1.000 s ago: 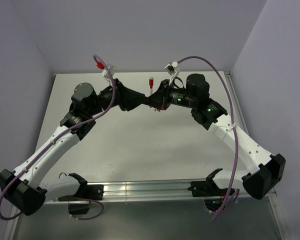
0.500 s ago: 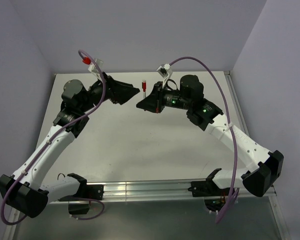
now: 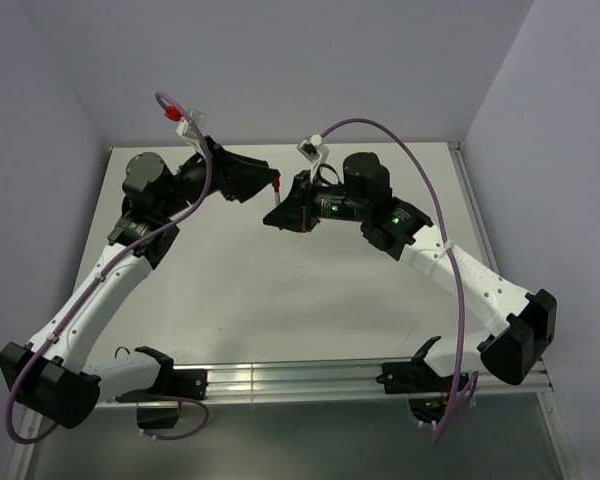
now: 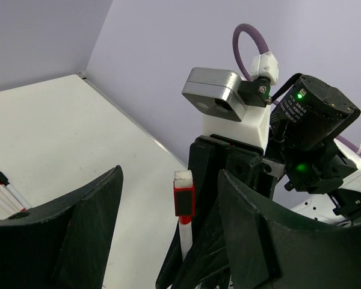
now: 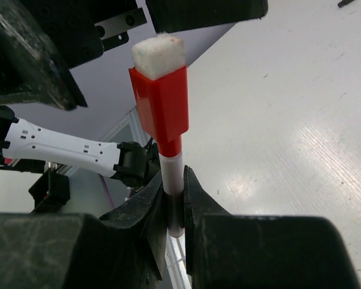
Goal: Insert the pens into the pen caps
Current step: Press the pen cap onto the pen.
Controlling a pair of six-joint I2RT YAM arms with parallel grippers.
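My right gripper (image 5: pixel 173 186) is shut on the white barrel of a pen (image 5: pixel 171 180) that stands upright. A red pen cap (image 5: pixel 161 105) with a white end sits on the pen's tip. In the top view this capped pen (image 3: pixel 277 188) is held above the far middle of the table, between the two grippers. My left gripper (image 4: pixel 168 201) is open, its two black fingers (image 4: pixel 84 223) spread wide on either side of the red pen cap (image 4: pixel 183 200) without touching it. A few more capped pens (image 4: pixel 3 188) lie on the table at the lower left of the left wrist view.
The white table (image 3: pixel 280 290) is bounded by lilac walls at the back and sides. A metal rail (image 3: pixel 290 378) with the arm bases runs along its near edge. Purple cables (image 3: pixel 450 200) loop above both wrists.
My left gripper opened wider and drew back to the left. The right arm carried the capped pen leftwards and slightly nearer, following it.
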